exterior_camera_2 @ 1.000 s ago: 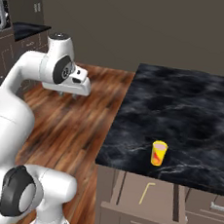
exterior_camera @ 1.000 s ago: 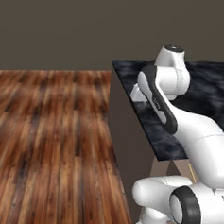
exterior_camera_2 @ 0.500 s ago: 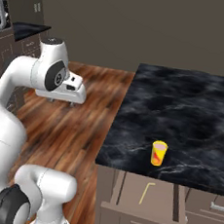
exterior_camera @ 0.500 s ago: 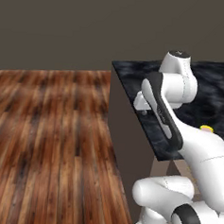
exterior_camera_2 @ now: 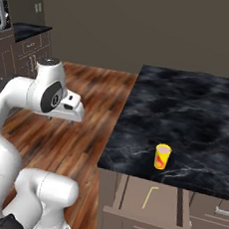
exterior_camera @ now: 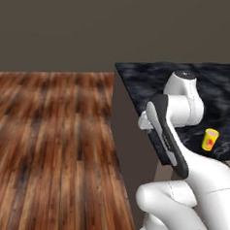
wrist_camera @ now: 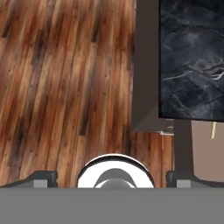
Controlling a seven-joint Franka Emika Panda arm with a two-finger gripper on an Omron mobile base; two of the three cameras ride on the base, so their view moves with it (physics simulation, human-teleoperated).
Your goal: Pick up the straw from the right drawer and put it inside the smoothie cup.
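The straw (exterior_camera_2: 150, 197) is lying in the right drawer (exterior_camera_2: 147, 225) at lower right, probably light and stiff; pinch mid-length. The gripper (wrist_camera: 112, 177) is hanging spread, empty.

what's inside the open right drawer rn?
The straw lies alone on the floor of the right drawer, bent at its top end. The drawer's back part sits under the black counter, so anything there is hidden.
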